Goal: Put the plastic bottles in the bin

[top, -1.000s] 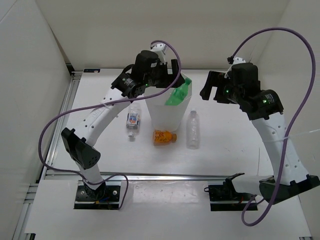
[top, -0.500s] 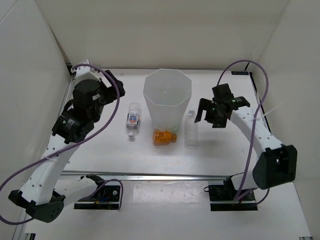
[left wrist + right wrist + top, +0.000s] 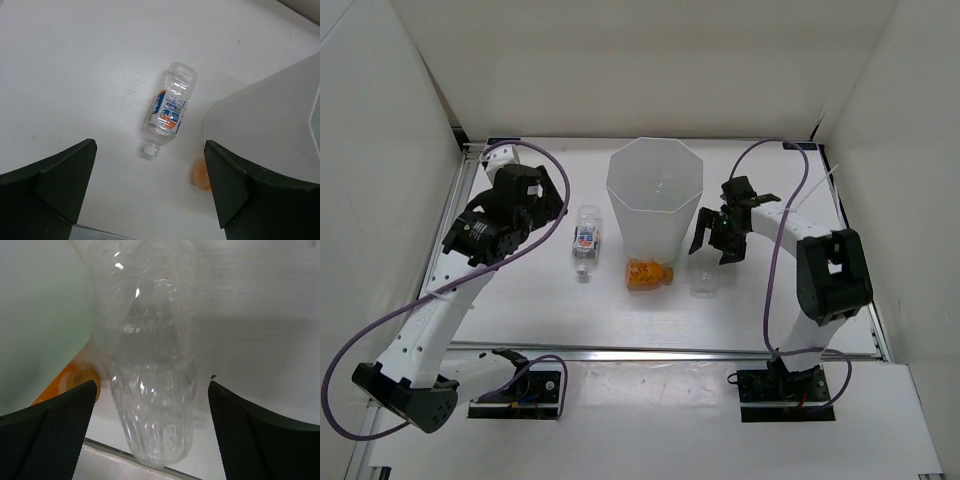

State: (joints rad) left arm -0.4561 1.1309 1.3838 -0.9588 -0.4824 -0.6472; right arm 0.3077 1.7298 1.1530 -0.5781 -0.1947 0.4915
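A tall white translucent plastic bin with an octagonal rim [image 3: 655, 205] is seen standing upright on the white surface [image 3: 520, 300]. A small clear plastic bottle with a blue label [image 3: 167, 107] is laid on its side to the left of the bin, apart from its wall, with its cap turned toward the near side. A small orange plastic bottle [image 3: 648, 273] is laid at the near side of the bin, close against its base. A small plain clear plastic bottle [image 3: 150, 365] is laid just to the right of the bin, beside the orange one.

The left hand [image 3: 150, 150] is held above the surface to the left of the bin, over the blue-labelled bottle; its fingers [image 3: 60, 185] are spread wide and nothing is gripped. The right hand [image 3: 151, 387] is lowered at the right of the bin, its fingers [image 3: 255, 440] spread to either side of the plain clear bottle, with a gap seen on both sides.
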